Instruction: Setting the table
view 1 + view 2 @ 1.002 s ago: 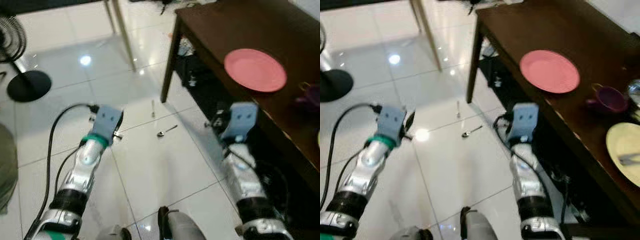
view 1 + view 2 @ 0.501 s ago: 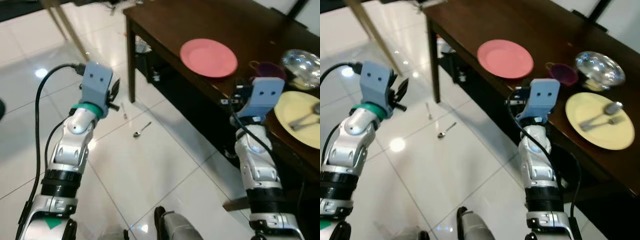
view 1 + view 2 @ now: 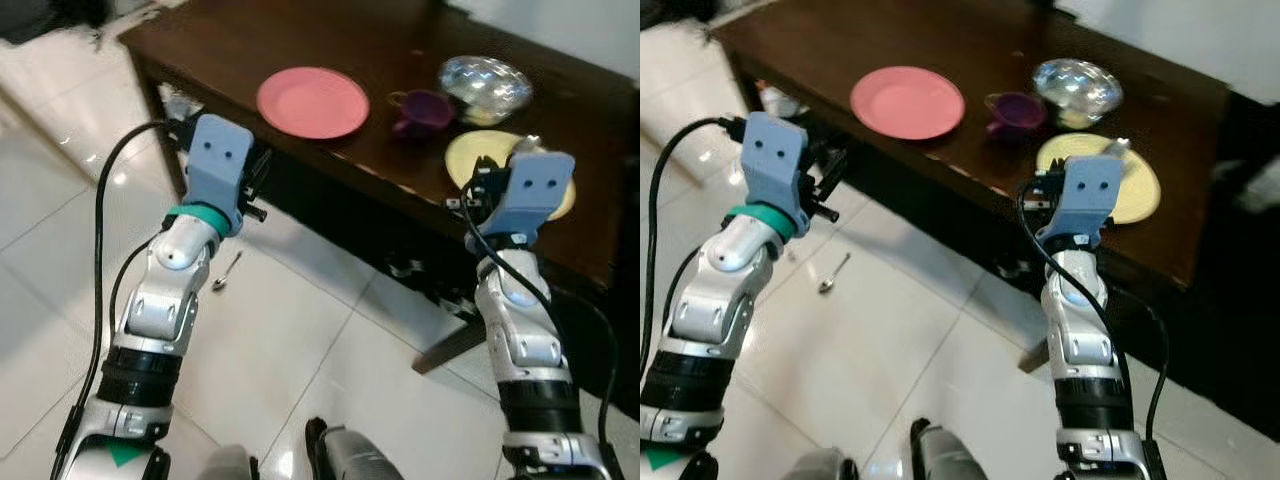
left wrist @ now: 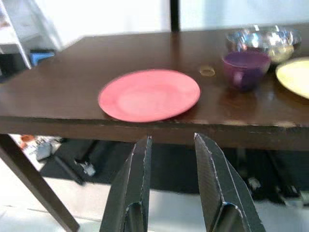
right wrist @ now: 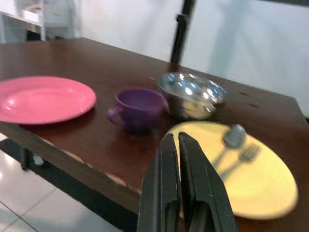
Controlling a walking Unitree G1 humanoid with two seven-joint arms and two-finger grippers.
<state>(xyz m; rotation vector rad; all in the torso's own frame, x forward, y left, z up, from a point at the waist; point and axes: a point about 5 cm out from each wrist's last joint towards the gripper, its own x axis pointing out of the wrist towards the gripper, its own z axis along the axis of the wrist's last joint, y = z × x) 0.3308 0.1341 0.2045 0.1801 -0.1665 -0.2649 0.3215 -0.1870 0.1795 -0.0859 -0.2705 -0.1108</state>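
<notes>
A dark wooden table (image 3: 200, 40) stands before me. It carries a pink plate (image 3: 313, 102), a purple cup (image 3: 425, 108), a shiny steel bowl (image 3: 484, 82) and a yellow plate (image 5: 241, 179) with a spoon (image 5: 231, 140) and a fork (image 5: 244, 155) on it. My left gripper (image 4: 171, 137) is open and empty, held at the table's near edge just short of the pink plate. My right gripper (image 5: 175, 136) is shut with nothing in it, raised at the edge in front of the yellow plate, which it partly hides in the eye views.
A spoon (image 3: 834, 272) lies on the white tiled floor (image 3: 300, 340) below my left arm. Dark clutter (image 3: 410, 270) sits under the table. A black cable (image 3: 105, 220) loops from my left wrist. A white wall rises behind the table.
The camera has swung right, so the whole table now lies ahead. Both arms have risen to the table's edge. The floor spoon now sits under my left arm.
</notes>
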